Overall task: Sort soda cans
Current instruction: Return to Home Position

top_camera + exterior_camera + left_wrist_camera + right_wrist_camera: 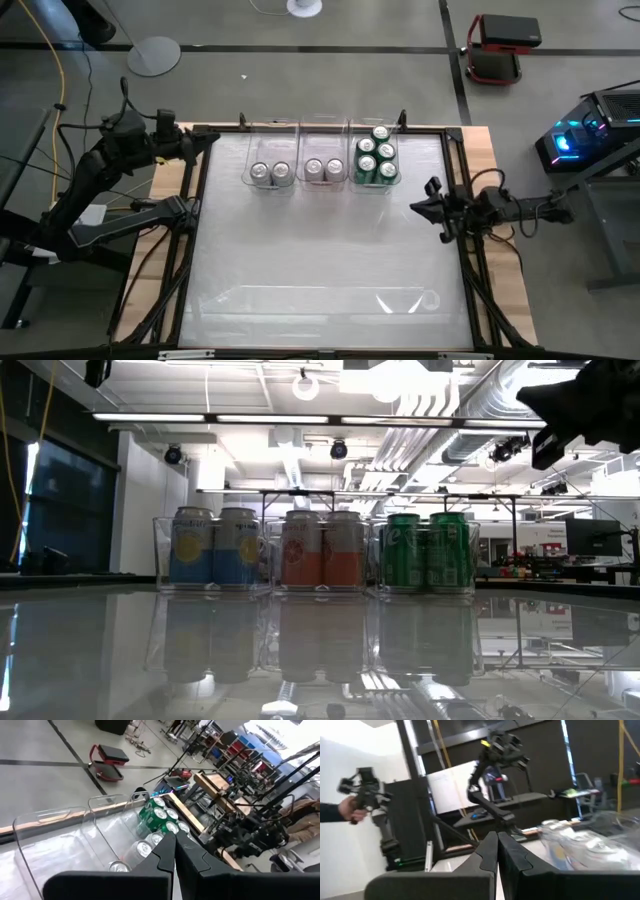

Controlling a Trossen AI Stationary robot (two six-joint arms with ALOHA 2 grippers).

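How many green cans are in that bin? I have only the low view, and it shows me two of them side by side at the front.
Observer: Five. From above, the green cans fill their bin, so three stand behind your two.
Operator: Where is the right arm? I see only a dark shape at the upper corner.
Observer: The right gripper is over the right side of the table, near that bin, with its fingers shut.
Operator: And the left one?
Observer: The left gripper is by the table's far left corner, shut and well apart from the bins.
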